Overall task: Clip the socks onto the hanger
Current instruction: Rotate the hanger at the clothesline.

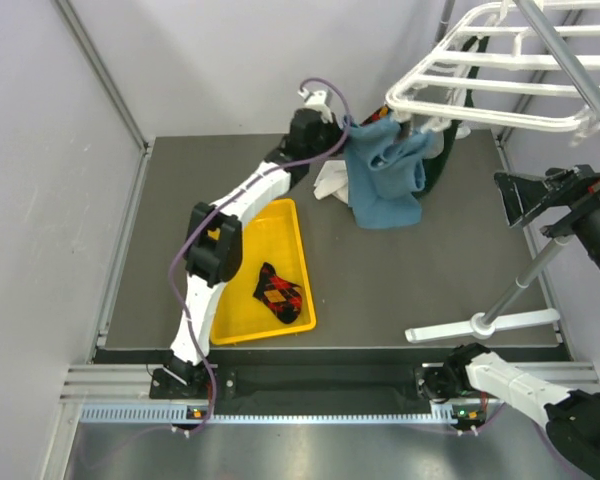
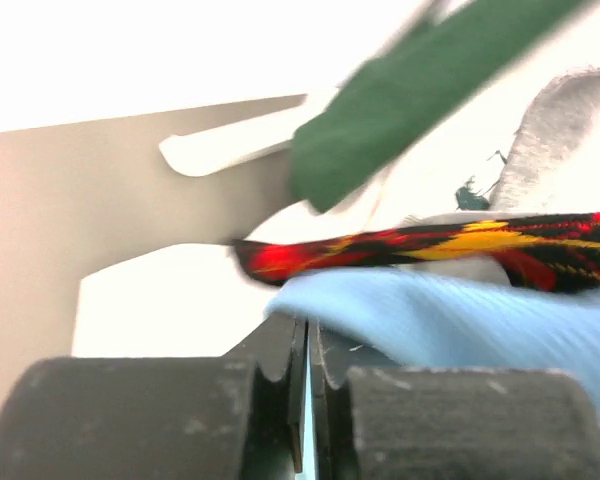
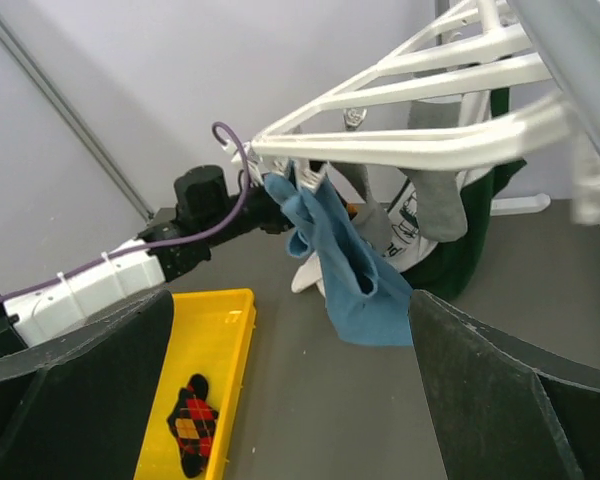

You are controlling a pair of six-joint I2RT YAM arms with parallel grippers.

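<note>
The white hanger hangs at the back right with several socks clipped under it. A blue sock dangles from its near corner, and my left gripper is shut on that sock's top edge by the clips. In the left wrist view the jaws are pressed together with blue fabric spilling out, and an argyle sock stretches just beyond. A second argyle sock lies in the yellow tray. A grey sock hangs on the hanger. My right gripper is open and empty, off to the right.
The grey stand pole slants down to its white foot at the front right. A white printed sock and a dark green cloth also hang under the frame. Metal wall posts border the mat.
</note>
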